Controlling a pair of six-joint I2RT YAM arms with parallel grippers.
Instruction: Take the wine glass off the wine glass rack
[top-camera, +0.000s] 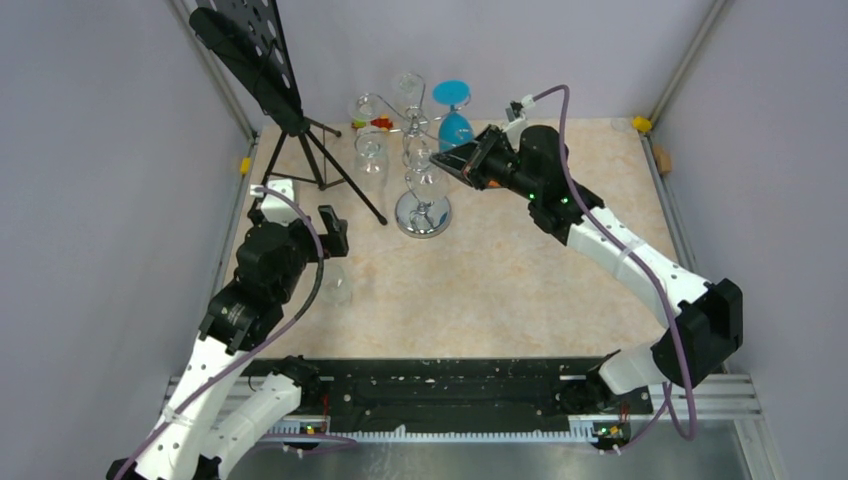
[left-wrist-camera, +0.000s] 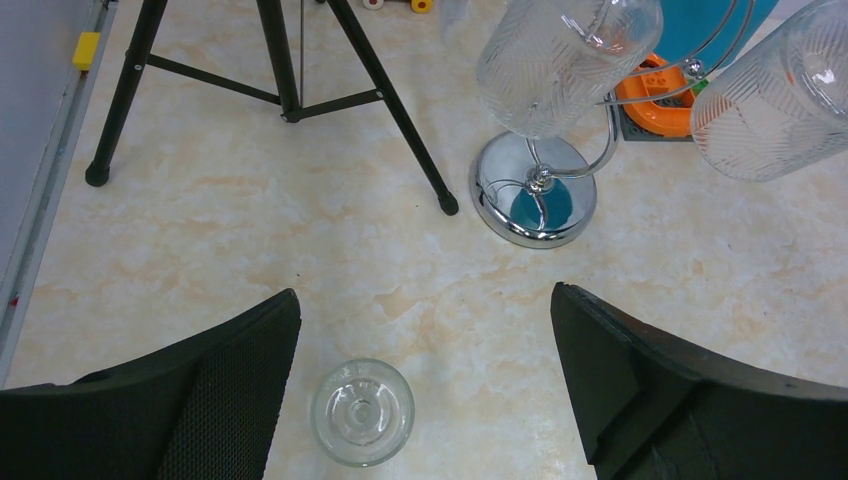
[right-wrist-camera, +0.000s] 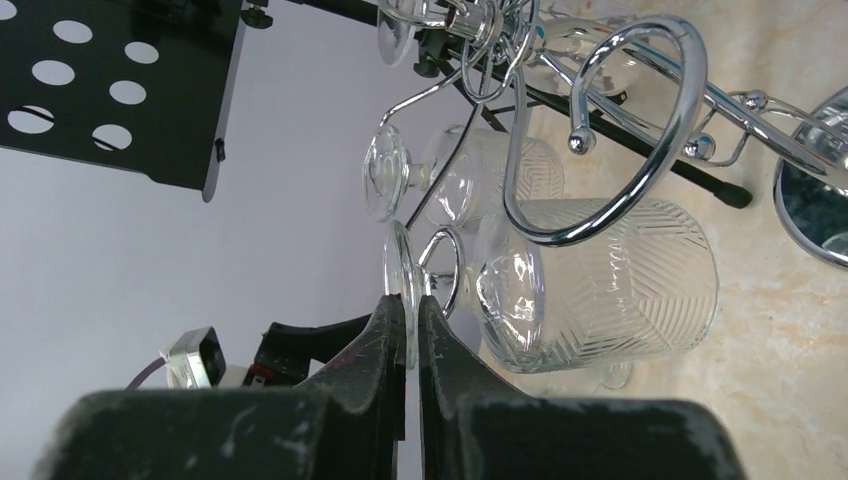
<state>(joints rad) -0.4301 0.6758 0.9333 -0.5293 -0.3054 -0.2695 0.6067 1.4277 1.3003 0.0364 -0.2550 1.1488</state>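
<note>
Here, clamped with the right gripper (right-wrist-camera: 410, 310) on the thin round foot of the wine glass (right-wrist-camera: 620, 300), the disc pinched edge-on and almost no gap left at the fingertips. Hanging upside down among the curled hook arms of the wine glass rack (top-camera: 423, 214), ribbed bowl just behind a thick chrome loop. Seemingly not yet free of the hook at the stem, though hard to judge from the wrist view. Set near the back of the table (top-camera: 520, 290) on its mirrored round base, more glasses (top-camera: 370, 155) hung alongside and a black music stand (top-camera: 255, 60) just to the left. Spread wide at the left gripper (left-wrist-camera: 425, 295), nothing between the fingers. Below and slightly left of that gap, a second glass (left-wrist-camera: 362, 412), upright on the tabletop, touched by neither finger.
</note>
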